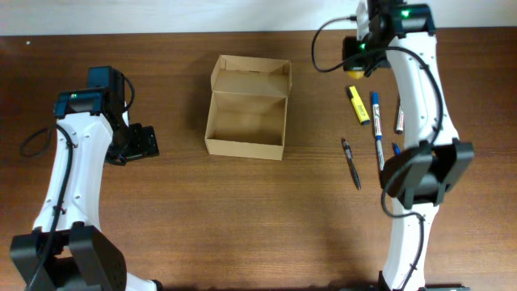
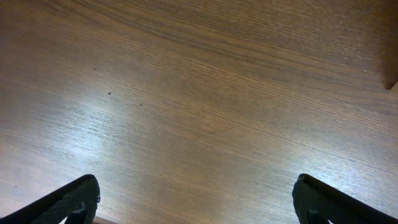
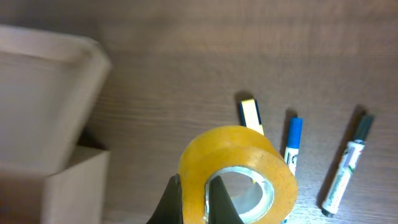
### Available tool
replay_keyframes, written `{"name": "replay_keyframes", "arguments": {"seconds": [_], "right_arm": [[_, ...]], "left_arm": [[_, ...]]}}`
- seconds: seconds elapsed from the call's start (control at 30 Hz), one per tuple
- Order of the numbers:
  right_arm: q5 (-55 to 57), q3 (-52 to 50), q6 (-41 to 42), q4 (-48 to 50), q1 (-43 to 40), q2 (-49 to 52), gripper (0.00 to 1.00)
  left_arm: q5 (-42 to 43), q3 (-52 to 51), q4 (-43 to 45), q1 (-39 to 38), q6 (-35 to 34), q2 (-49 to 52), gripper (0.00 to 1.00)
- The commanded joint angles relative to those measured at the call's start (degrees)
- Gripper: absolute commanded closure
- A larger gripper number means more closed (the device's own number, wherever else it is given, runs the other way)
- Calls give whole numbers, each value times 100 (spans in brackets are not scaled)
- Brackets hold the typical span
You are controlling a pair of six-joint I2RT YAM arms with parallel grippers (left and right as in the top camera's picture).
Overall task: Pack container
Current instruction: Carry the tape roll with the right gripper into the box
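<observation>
The container [image 1: 246, 109] is an open tan cardboard box at the table's middle, its flap lid standing at the far side; nothing shows inside it. In the right wrist view its corner [image 3: 43, 124] fills the left. My right gripper [image 3: 196, 202] is shut on a roll of yellow tape [image 3: 239, 168], one finger outside the ring and one inside. From overhead that gripper [image 1: 359, 56] sits at the far right of the box, and the roll is mostly hidden under it. My left gripper [image 1: 145, 141] rests left of the box, open and empty [image 2: 199, 211].
Pens lie on the table right of the box: a yellow highlighter [image 1: 358, 105], a blue marker [image 1: 377, 129], a white marker [image 1: 398, 117] with a black cap and a black pen [image 1: 351, 162]. The right arm's elbow [image 1: 424, 174] hangs over the right side.
</observation>
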Motion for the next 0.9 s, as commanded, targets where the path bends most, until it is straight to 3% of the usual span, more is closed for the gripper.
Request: {"name": "replay_keyframes", "arguments": {"seconds": [0.0, 0.37, 0.67, 0.87], "right_arm": [[31, 256, 37, -118, 234, -424, 96], [286, 260, -195, -614, 1414, -979, 96], [439, 243, -748, -726, 2859, -922, 97], [636, 236, -949, -640, 3272, -560, 96]], "left_arm": [[37, -33, 13, 22, 74, -42, 0], [37, -33, 13, 22, 76, -42, 0], [37, -33, 13, 22, 76, -42, 0], [37, -33, 13, 22, 74, -42, 0]]}}
